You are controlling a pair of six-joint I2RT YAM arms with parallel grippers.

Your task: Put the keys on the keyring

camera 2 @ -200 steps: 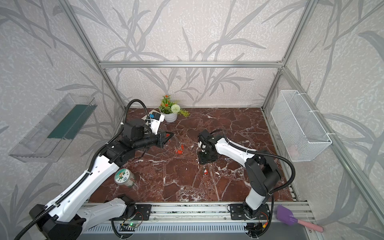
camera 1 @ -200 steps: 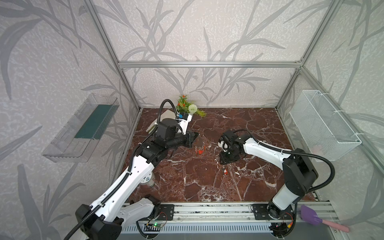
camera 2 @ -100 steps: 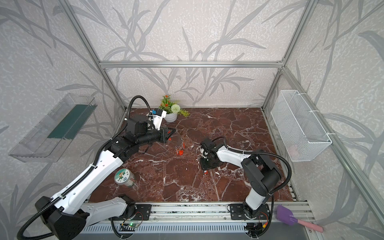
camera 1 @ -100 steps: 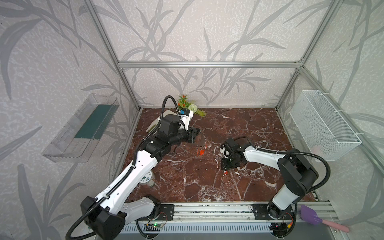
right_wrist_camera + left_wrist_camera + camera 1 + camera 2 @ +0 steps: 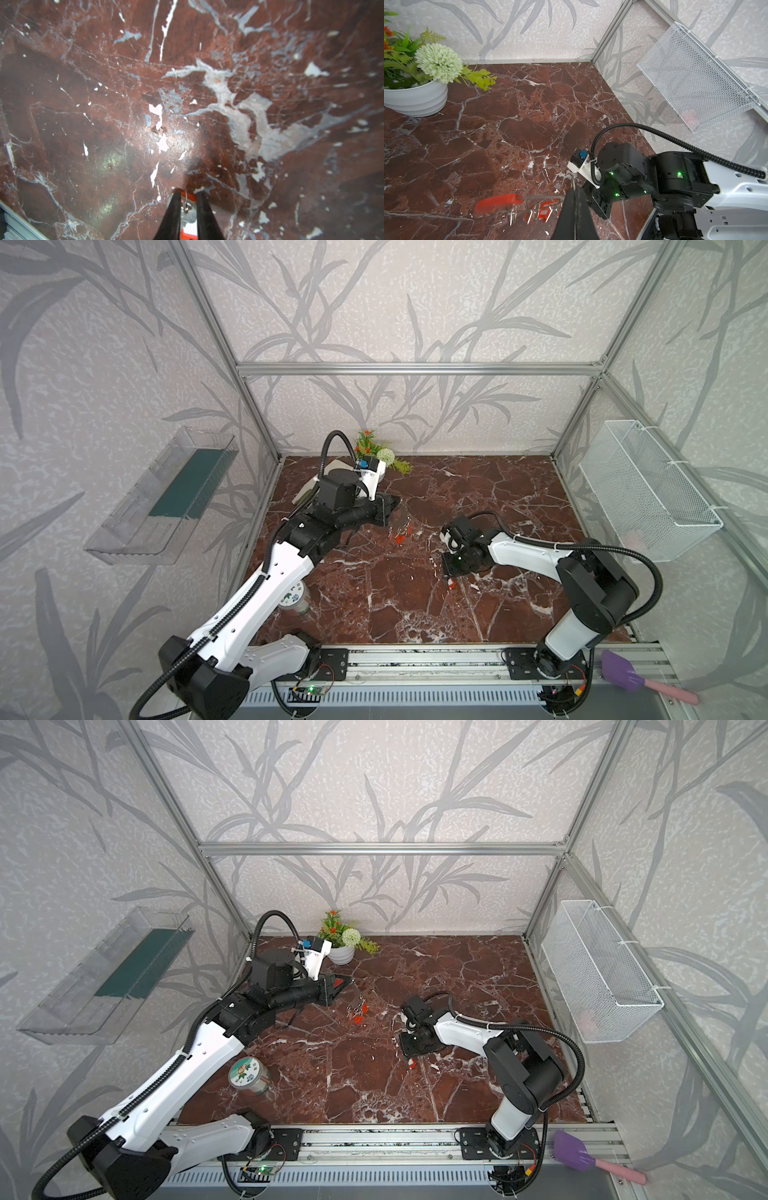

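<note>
Keyring (image 5: 500, 204): thin grey hoop with a red sleeve, held above the tabletop (image 5: 498, 497) at far left of centre by the left claw (image 5: 574, 190), whose jaws were pinched fully together on the wire. Keys (image 5: 543, 212): a small bunch hung from the hoop, with red-orange tags and white labels, the writing too blurred to read. Loose key (image 5: 188, 204): same red-orange tag, lying on the tabletop right of centre. The right claw (image 5: 188, 197) stood over it with its tips down, jaws narrow and closed against either side of the tag. Tin (image 5: 245, 1075): round, with a green-and-white printed lid, standing near left beside the left arm, the print too small to read. Tabletop: dark red marble with white veins, walled on the left, far and right sides and edged by an aluminium rail (image 5: 415, 659) on the near side. Open ground lay across the far right and the near middle, and both claws were well apart from the walls. Wire basket (image 5: 648, 485): white, on the right wall, holding one pink item (image 5: 632, 537) that could not be identified. Clear tray (image 5: 137, 522): on the left wall, holding a dark green panel (image 5: 187, 485). Pot (image 5: 341, 956): white and ribbed, at the far left, holding artificial greenery and a pale flower ball. Spatula (image 5: 621, 670): purple blade and pink handle, lying beyond the rail at near right.
</note>
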